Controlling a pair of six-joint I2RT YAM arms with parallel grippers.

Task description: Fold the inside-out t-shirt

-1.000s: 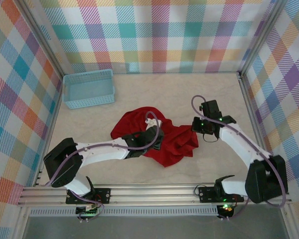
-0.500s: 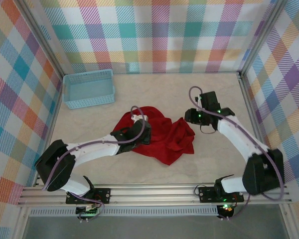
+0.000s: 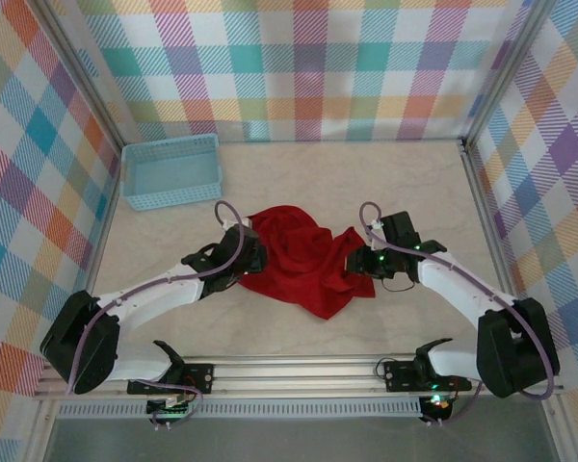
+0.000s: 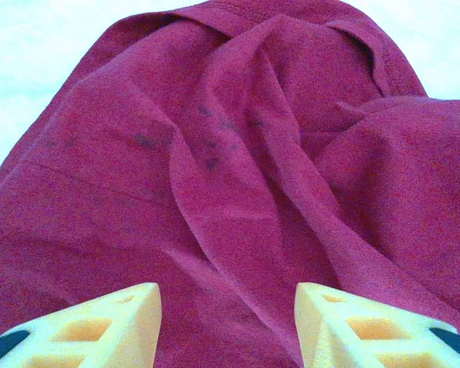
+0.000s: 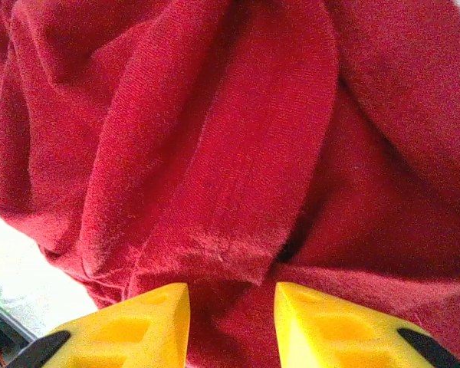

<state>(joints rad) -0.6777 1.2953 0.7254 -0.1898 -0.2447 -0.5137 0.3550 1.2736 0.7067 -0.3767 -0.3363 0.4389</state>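
Observation:
The inside-out t-shirt (image 3: 303, 258) lies crumpled in a red heap on the table's middle, with deep folds across it (image 4: 238, 153) (image 5: 238, 138). My left gripper (image 3: 254, 258) is at the heap's left edge. In the left wrist view its jaws (image 4: 227, 310) stand open, with wrinkled cloth spread beneath the gap and nothing pinched. My right gripper (image 3: 354, 262) is at the heap's right edge. Its yellow jaws (image 5: 231, 305) are open too, a narrower gap, hovering over a thick fold of the cloth. The neck label is hidden.
A light-blue basket (image 3: 171, 171) stands at the back left, apart from the shirt. Checked walls close in the table (image 3: 414, 183) on three sides. Bare tabletop lies behind the shirt and toward the front rail (image 3: 299, 371).
Both grippers were shut a second ago and have opened, letting go of the cloth. The left one slid left to the shirt's left edge; the right one moved left and nearer, onto its right edge.

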